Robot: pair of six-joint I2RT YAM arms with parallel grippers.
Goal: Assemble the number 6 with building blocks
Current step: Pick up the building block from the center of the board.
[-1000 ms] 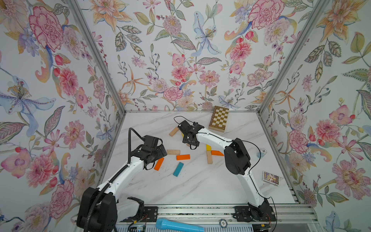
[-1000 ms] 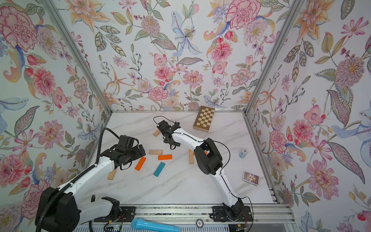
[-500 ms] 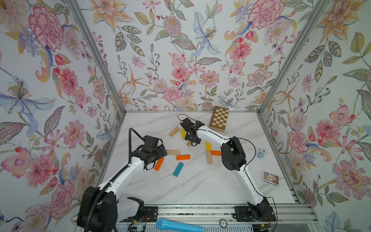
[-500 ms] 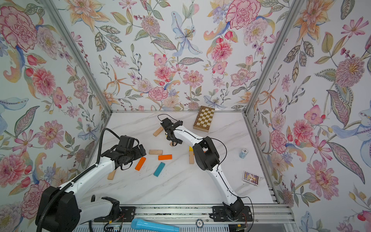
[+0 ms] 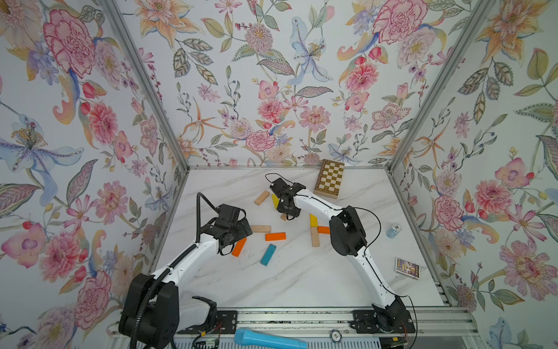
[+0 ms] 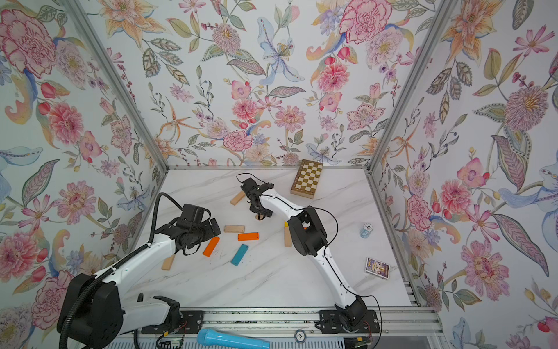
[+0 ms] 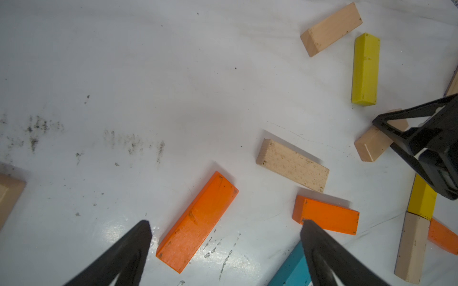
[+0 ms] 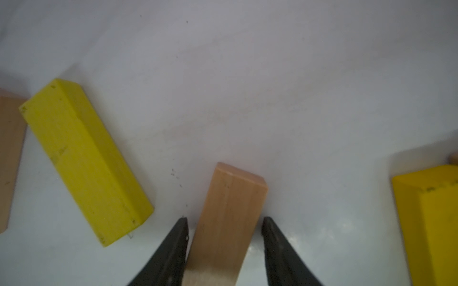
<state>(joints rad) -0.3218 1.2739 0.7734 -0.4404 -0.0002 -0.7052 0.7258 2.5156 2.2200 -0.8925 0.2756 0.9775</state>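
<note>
1. Far left, a lone beige block (image 6: 168, 262) lies on the tabletop (image 6: 271, 281), close beside the left arm.
2. The left end effector (image 7: 224, 222) hovers with its jaws wide apart and holds nothing. A slanted orange block (image 5: 239, 247) lies flat beneath it.
3. Just right of that, a flat beige block (image 5: 261, 228) and a level orange block (image 5: 275, 236) lie near each other without touching. A teal block (image 5: 268, 254) sits nearer the front.
4. On the front rail lies a blue microphone (image 5: 268, 340).
5. Further back, a rear beige block (image 5: 261, 198) and a rear yellow block (image 5: 274, 201) lie side by side, apart.
6. The right end effector (image 8: 224, 219) points down at mid-tabletop, jaws narrow, one on each side of a straddled beige block (image 8: 230, 198) that lies flat. I cannot tell whether they pinch it.
7. Right of it, three blocks touch. A joined yellow block (image 5: 313, 220) and a joined beige block (image 5: 315, 237) meet end to end, and a joined orange block (image 5: 323, 230) butts in sideways at their joint, partly under the right arm.
8. A chequered board (image 5: 329, 182) lies by the back wall.
9. Far right are a chip stack (image 5: 394, 230) and a card pack (image 5: 407, 267).
</note>
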